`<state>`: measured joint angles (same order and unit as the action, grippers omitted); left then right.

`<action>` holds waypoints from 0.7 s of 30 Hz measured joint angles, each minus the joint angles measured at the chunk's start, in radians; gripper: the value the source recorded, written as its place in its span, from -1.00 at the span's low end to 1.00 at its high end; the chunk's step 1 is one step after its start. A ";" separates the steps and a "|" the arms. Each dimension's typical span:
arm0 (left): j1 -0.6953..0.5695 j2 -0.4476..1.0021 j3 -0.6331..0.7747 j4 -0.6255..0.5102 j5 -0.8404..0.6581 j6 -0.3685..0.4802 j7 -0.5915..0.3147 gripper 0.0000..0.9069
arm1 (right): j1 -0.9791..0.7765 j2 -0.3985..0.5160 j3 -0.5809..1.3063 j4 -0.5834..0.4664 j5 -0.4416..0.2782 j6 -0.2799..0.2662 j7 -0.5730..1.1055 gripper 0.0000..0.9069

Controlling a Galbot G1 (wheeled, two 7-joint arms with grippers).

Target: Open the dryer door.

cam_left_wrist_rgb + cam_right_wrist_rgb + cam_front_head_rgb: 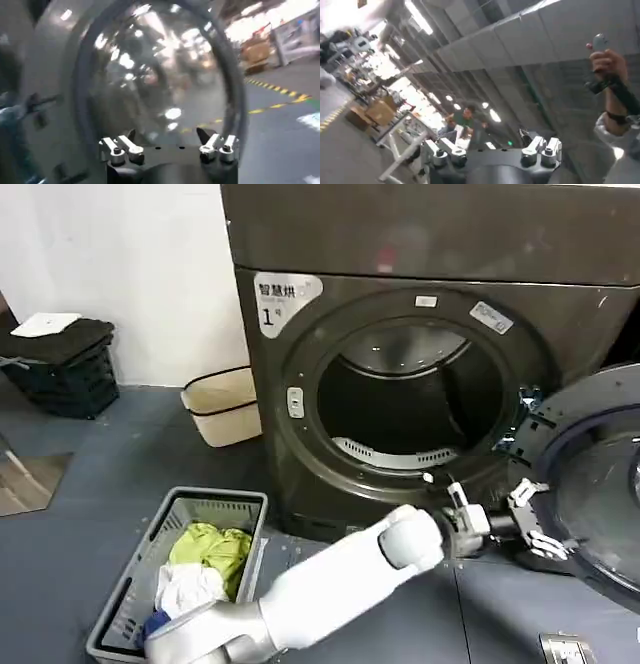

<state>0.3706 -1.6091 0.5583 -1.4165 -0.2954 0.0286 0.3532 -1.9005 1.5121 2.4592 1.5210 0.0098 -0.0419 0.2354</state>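
At lower right of the head view, the left gripper (512, 519) sits at the near edge of the dryer door (600, 484), its fingers spread apart with nothing between them. The door is swung out to the right of the frame, its dark inner side facing the camera, and the round opening of the dryer (300, 334) at centre stands fully exposed. In the left wrist view the same gripper (169, 148) shows both finger pairs parted in front of the door's domed glass (160, 85), close to it; whether they touch it I cannot tell.

The main risk, as I judge it, is the door drifting back toward the opening once the arm leaves, since nothing grips it. A withdrawal that brushes the rim could nudge it shut or snag a fingertip on the hinge side. The right gripper (490, 150) points up toward a ceiling, fingers apart, idle. A laundry basket (130, 584) sits at lower left, well clear.
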 joint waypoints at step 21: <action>0.320 0.745 -0.249 -0.749 -0.305 0.219 -0.219 1.00 | 0.034 -0.077 -0.071 0.031 0.053 -0.006 -0.120 1.00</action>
<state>0.6909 -0.8640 0.3091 -2.1658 -0.6008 0.2478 0.1339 -1.8666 1.4349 2.3884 1.5518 0.0628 -0.0484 0.1159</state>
